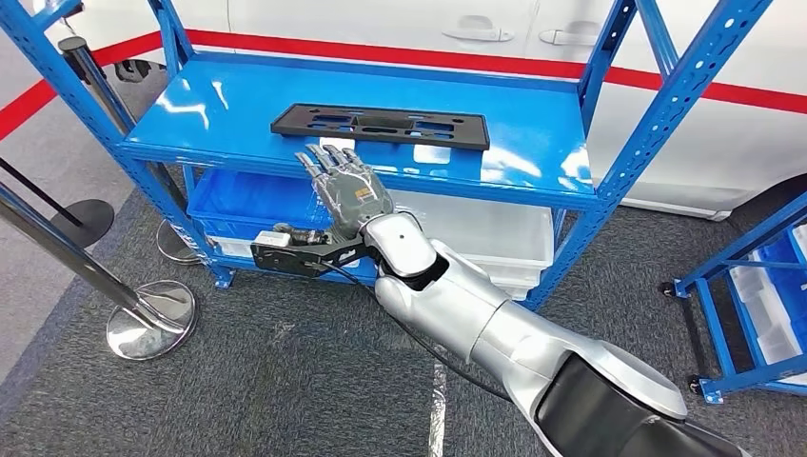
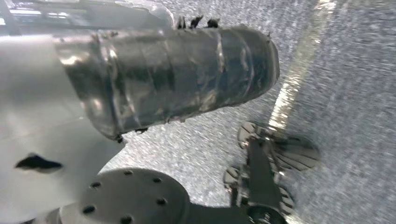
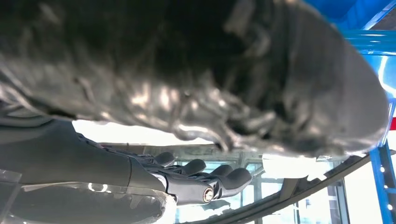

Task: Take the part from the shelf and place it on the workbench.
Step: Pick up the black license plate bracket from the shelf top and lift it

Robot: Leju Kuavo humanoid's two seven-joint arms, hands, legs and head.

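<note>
Right hand (image 1: pixel 344 188) stretched toward the shelf (image 1: pixel 219 114) edge, fingers straight and spread, empty, just short of the black part (image 1: pixel 381 126)

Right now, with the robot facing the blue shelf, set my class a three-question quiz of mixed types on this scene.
1. True or false: the right hand already grips the black part.
2. Where does the black part lie? A) on the floor B) flat on the shelf's top board C) in a white bin
3. Fill in: the right hand's fingers are ____ as it reaches for the shelf edge.

Key: 1 false, the hand is short of the part; 2 B; 3 spread.
</note>
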